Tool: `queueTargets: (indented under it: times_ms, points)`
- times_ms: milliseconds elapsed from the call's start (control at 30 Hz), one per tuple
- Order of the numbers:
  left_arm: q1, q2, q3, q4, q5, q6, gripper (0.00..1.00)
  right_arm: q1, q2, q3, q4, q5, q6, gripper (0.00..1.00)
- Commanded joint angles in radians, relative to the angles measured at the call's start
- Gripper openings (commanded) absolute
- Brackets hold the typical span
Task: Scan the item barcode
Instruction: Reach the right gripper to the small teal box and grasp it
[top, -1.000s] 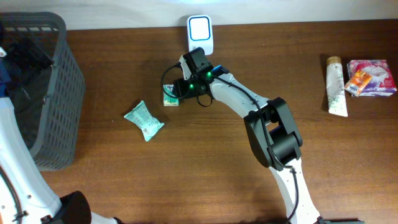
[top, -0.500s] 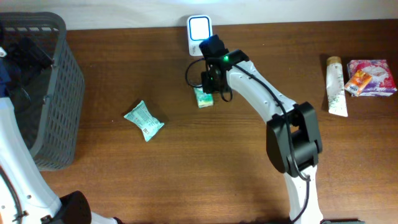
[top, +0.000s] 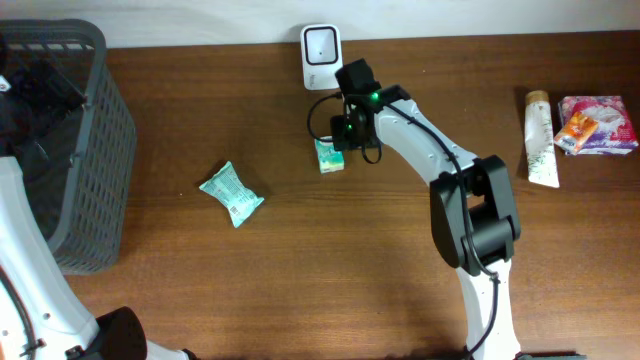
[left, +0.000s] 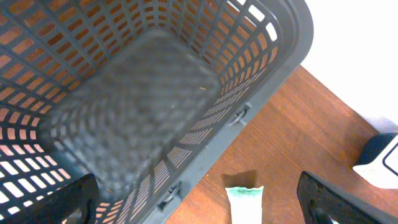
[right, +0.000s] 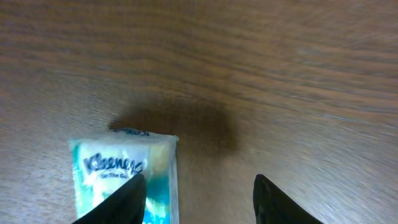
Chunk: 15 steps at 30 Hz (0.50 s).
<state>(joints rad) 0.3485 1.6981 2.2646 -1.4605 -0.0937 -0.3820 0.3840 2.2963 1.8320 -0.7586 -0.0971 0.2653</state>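
While tissue pack (right: 118, 165) lies partly under one finger (right: 121, 205) | right gripper (right: 199, 202) spread

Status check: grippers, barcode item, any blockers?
Left gripper open over basket. Right gripper open, Kleenex pack loose beside one finger. Scanner close by; no obstruction seen.

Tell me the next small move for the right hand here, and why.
Probably shift the right hand sideways over the Kleenex pack so it sits between the fingers, then close. In the wrist view the fingers stand apart with only bare table and the pack's edge between them, and the pack is off to one side beside one finger, ungripped, short of the scanner.
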Motion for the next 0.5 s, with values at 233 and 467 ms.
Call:
queueTargets:
  times_ms: [233,467]
  points:
    - [0.003,0.000,0.007,0.001,-0.008,0.016,0.99,-0.004,-0.014,-0.062,0.021,-0.095,-0.029,0.47]
    - [0.003,0.000,0.007,0.001,-0.008,0.016,0.99,-0.014,-0.075,0.015,-0.102,-0.163,-0.029,0.61]
